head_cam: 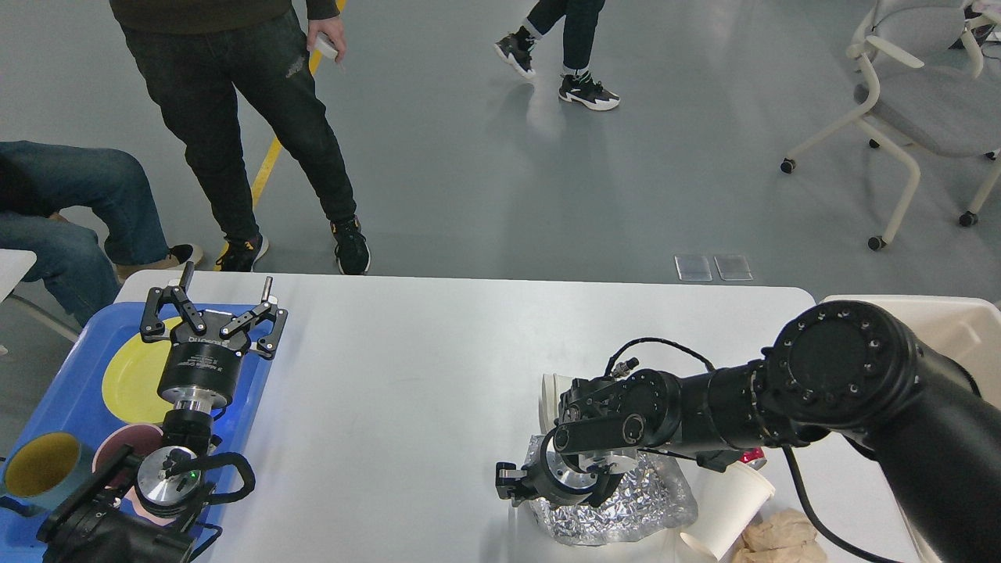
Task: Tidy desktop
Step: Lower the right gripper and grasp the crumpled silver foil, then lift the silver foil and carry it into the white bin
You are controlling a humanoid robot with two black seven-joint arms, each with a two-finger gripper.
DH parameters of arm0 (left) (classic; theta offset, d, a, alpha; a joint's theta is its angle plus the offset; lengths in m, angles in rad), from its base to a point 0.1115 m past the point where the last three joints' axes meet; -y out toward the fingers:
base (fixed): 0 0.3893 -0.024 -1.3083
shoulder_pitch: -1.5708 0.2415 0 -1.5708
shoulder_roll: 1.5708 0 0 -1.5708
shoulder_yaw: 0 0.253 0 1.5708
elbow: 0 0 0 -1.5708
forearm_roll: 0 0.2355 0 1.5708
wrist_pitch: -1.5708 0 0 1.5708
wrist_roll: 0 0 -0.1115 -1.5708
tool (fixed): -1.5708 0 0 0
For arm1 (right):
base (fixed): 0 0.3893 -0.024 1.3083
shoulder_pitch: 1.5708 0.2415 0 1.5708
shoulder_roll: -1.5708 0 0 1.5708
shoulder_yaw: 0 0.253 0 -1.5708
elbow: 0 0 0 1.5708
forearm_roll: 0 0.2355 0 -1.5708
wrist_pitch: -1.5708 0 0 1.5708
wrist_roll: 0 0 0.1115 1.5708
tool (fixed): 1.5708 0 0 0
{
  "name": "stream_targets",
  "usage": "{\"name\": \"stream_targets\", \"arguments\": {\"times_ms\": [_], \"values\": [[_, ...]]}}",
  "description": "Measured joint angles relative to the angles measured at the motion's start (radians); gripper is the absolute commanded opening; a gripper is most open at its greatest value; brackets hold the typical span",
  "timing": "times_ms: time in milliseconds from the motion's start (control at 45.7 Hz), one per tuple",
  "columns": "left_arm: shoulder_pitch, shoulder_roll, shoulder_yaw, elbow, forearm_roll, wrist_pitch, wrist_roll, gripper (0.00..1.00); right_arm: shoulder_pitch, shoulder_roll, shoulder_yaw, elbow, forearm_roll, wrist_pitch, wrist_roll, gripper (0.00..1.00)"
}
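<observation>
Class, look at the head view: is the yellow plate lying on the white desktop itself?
No. The yellow plate lies in the blue tray at the desktop's left end.

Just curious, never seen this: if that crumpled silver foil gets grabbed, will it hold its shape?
Probably not. The foil looks thin and creased all over, so it should crush further where pinched. It also seems light, so it may slide on the smooth desktop if nudged.
</observation>
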Motion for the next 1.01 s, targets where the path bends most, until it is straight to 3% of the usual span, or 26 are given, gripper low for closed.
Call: {"name": "stream_targets", "arguments": {"times_ms": [109, 657, 810, 1007], "values": [[0.000, 0.000, 0.000, 0.000, 0.000, 0.000, 0.000, 0.96, 0.000, 0.000, 0.000, 0.003, 0.001, 0.003, 0.000, 0.00], [0.000, 0.000, 0.000, 0.000, 0.000, 0.000, 0.000, 0.96, 0.001, 0.002, 0.006, 0.010, 0.017, -0.009, 0.001, 0.00], [0.000, 0.000, 0.000, 0.000, 0.001, 0.000, 0.000, 0.96, 0.074, -0.026, 0.004, 0.076, 0.095, 0.005, 0.000, 0.00], [0.000, 0.000, 0.000, 0.000, 0.001, 0.000, 0.000, 0.96, 0.320, -0.153, -0.044, 0.265, 0.288, 0.166, -0.008, 0.00]]}}
